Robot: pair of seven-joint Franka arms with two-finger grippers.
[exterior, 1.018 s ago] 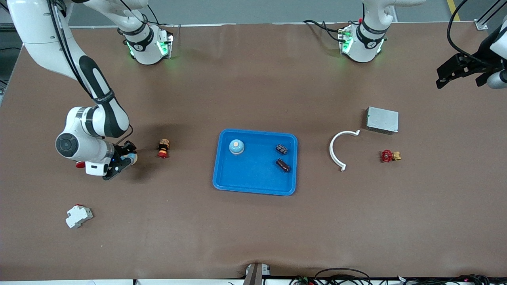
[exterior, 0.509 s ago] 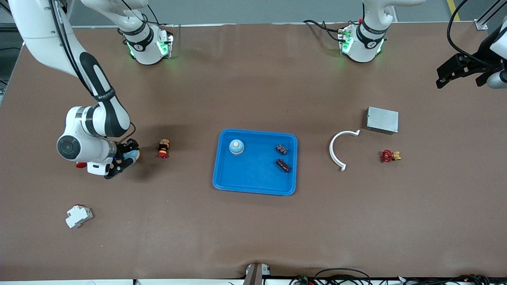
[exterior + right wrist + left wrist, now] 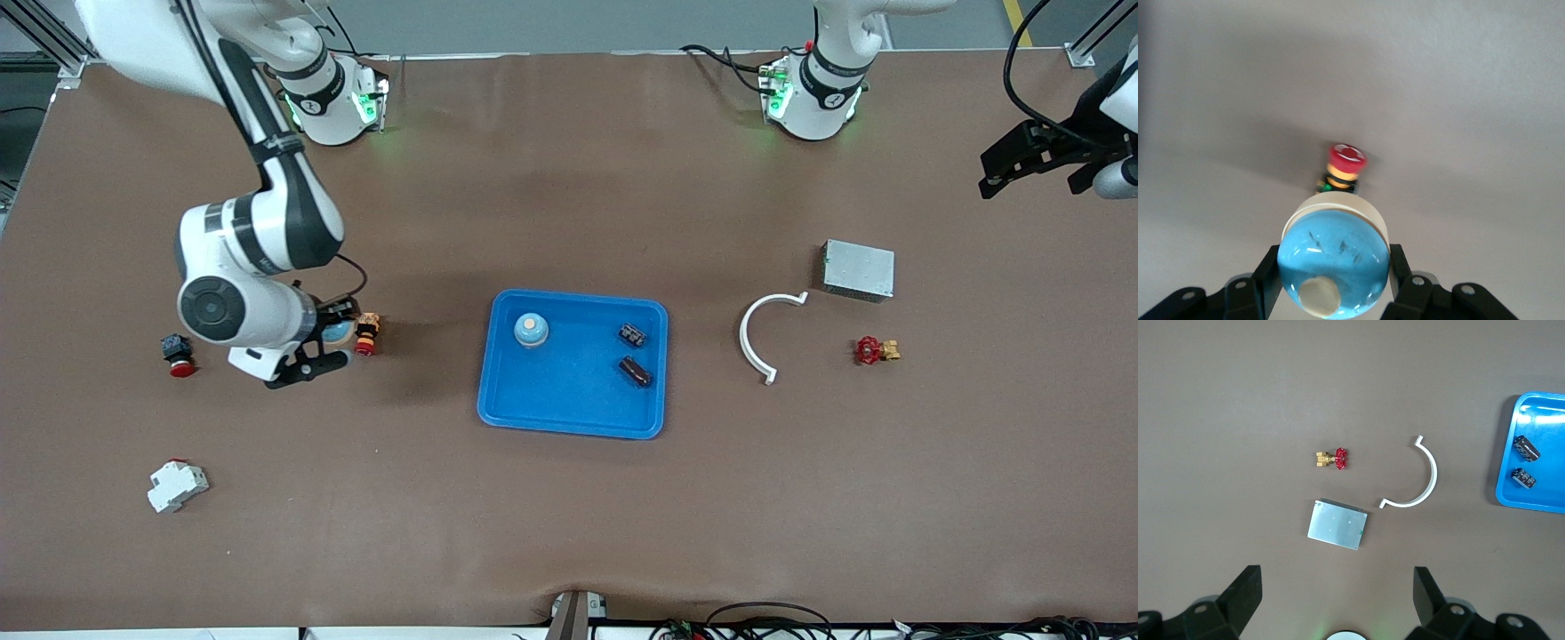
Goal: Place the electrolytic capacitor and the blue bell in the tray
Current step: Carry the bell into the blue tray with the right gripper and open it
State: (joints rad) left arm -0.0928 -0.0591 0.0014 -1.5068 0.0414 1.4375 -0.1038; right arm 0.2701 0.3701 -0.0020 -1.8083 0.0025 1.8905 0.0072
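The right gripper hangs over the worktop toward the right arm's end, just beside a red push-button, its jaws clamped on a blue bell whose button end faces the wrist camera. In the tray mid-worktop sit a second bell, upright, and two capacitors lying on their sides, the nearer one's long axis slanted. The left gripper waits with jaws spread wide and empty, high over the left arm's end.
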